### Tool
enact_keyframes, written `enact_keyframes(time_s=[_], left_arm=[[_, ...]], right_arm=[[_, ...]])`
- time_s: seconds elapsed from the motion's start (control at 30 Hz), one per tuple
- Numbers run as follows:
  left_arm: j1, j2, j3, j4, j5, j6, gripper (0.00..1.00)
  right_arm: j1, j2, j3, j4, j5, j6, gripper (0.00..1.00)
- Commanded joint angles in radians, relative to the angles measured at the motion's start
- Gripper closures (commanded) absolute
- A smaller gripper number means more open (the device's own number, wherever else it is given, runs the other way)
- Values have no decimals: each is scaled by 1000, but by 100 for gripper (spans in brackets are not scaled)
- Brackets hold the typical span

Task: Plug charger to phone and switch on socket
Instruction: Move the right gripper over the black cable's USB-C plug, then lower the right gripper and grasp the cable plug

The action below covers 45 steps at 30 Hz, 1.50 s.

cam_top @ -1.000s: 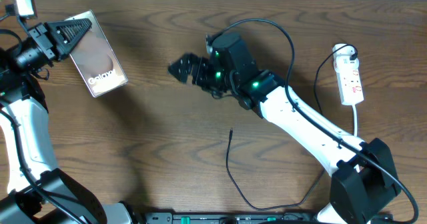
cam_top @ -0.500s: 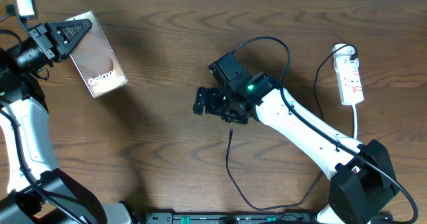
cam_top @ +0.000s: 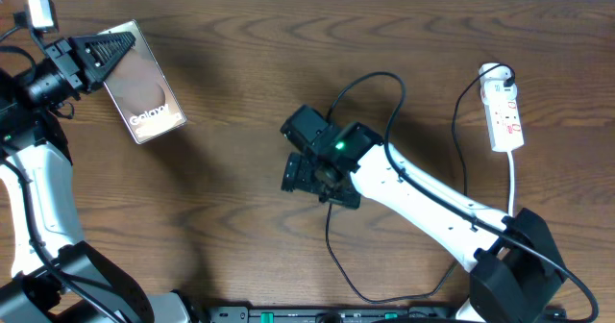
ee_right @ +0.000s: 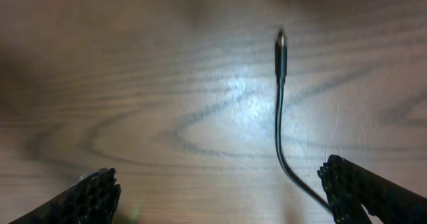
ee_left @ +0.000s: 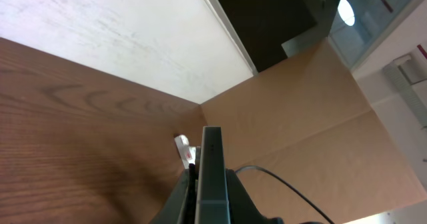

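My left gripper is shut on the upper edge of the phone, a light bronze glossy slab with white "Galaxy" lettering, at the far left. In the left wrist view the phone shows edge-on between the fingers. The charger is a thin black cable lying on the table near the front. My right gripper is open above its end, hiding the tip from overhead. In the right wrist view the plug tip lies ahead of the open fingers, and the cable runs past the right finger. The white socket lies at the far right.
The socket's white cord runs toward the front beside the right arm. A thicker black robot cable loops above the right wrist. The socket also shows small and far in the left wrist view. A pale wall borders the table's back edge.
My right gripper has moved from the table's middle toward the front and now hovers over the charger's tip. The left gripper and the phone have barely moved.
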Motion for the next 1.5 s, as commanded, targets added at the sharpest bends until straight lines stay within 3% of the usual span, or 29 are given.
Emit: enact_keyframes(time_s=[0.0, 0.97, 1.47], left_arm=[[3, -11, 6, 8, 24, 13, 93], [3, -11, 6, 8, 24, 25, 93], [3, -11, 6, 8, 24, 28, 93]], right_arm=[[1, 30, -16, -19, -64, 40, 5], [-96, 240, -16, -35, -194, -43, 19], [-135, 301, -16, -21, -137, -54, 24]])
